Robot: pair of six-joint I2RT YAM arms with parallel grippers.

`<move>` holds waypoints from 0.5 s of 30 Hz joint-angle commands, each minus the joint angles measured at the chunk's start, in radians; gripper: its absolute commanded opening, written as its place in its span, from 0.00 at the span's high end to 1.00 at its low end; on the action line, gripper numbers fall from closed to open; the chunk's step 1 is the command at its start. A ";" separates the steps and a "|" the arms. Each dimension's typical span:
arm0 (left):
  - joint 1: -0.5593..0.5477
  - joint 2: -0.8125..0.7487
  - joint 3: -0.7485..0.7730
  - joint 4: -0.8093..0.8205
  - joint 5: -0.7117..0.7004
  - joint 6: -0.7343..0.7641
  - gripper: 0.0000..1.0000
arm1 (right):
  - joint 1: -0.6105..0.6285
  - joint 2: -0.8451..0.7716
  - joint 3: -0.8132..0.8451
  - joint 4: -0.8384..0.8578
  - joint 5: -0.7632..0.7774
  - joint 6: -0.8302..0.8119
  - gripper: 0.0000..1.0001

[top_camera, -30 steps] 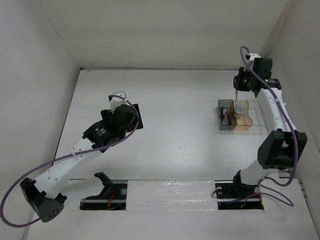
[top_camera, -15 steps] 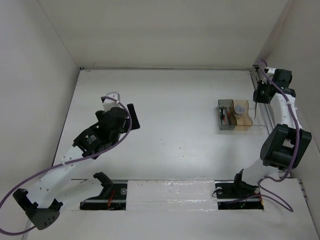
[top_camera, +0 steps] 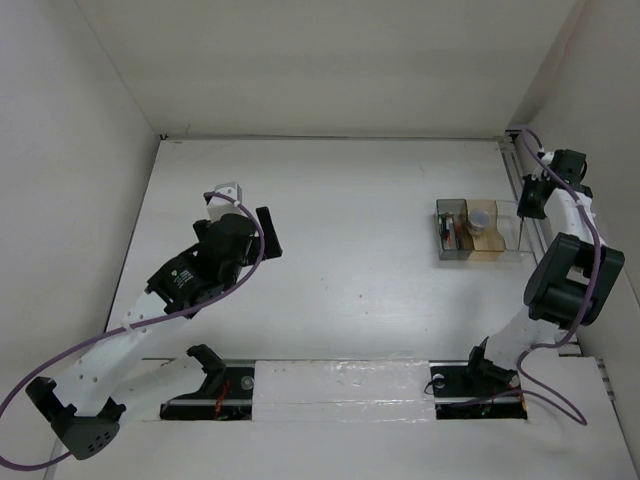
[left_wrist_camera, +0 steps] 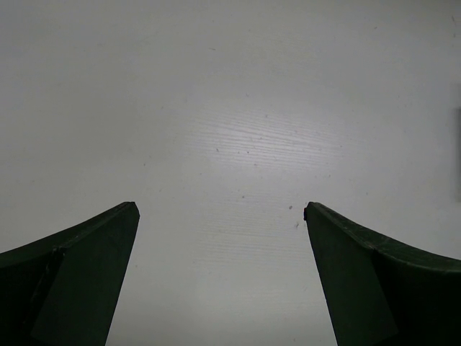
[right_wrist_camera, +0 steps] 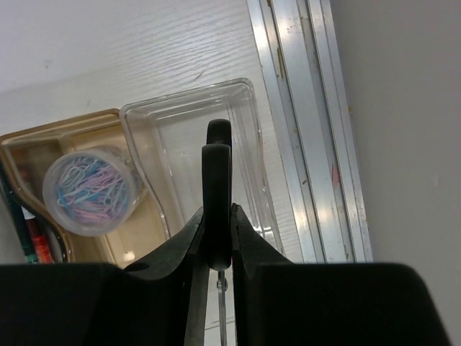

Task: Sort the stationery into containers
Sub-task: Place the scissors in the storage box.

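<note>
My right gripper is shut on the black handle of the scissors, whose grey blades hang down over the clear right-hand compartment of the organizer. The tan middle compartment holds a round clear tub with coloured clips inside. Red-and-white and dark green pens lie in the dark grey left compartment. In the top view my right gripper is close to the right wall. My left gripper stands open over bare table at mid-left, holding nothing.
An aluminium rail runs along the table's right edge, just beside the organizer. White walls close the table on the left, back and right. Both arm bases sit at the near edge.
My right arm has swung right with the scissors, from above the organizer's left part to above the clear compartment by the wall. The left arm pulled back a little, then stopped.
</note>
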 commanded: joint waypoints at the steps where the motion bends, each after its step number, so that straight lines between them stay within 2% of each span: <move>1: 0.000 -0.003 -0.020 0.023 0.002 0.019 0.00 | -0.015 0.021 0.059 0.050 0.015 0.023 1.00; 5: 0.000 0.006 -0.020 0.023 0.011 0.019 0.00 | -0.041 0.051 0.105 0.041 -0.013 0.080 1.00; 9: 0.000 0.017 -0.020 0.023 0.011 0.019 0.00 | -0.098 0.028 0.078 0.081 -0.105 0.152 1.00; 15: 0.000 0.017 -0.020 0.023 0.011 0.019 0.00 | -0.112 0.026 0.071 0.106 -0.125 0.208 1.00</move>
